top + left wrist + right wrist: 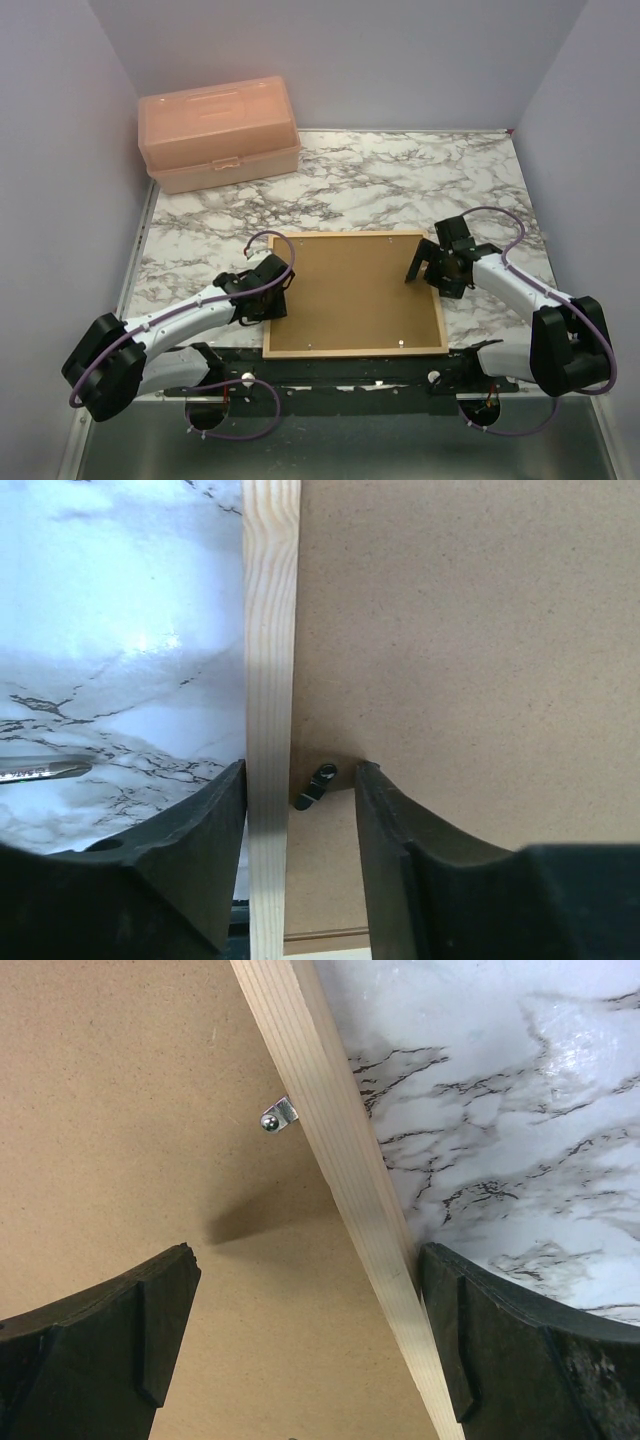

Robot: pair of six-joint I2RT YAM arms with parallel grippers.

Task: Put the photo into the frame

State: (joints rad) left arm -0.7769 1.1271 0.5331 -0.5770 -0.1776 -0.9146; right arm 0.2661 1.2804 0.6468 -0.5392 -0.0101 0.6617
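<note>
Our left gripper (pixel 300 772) stood open and empty astride the left bar of the frame (pixel 271 630), a black clip (pixel 317 784) between its jaws. The right gripper (pixel 308 1255), open and empty too, straddled the right bar. The frame lay flat at lower centre; no photo showed.
</note>
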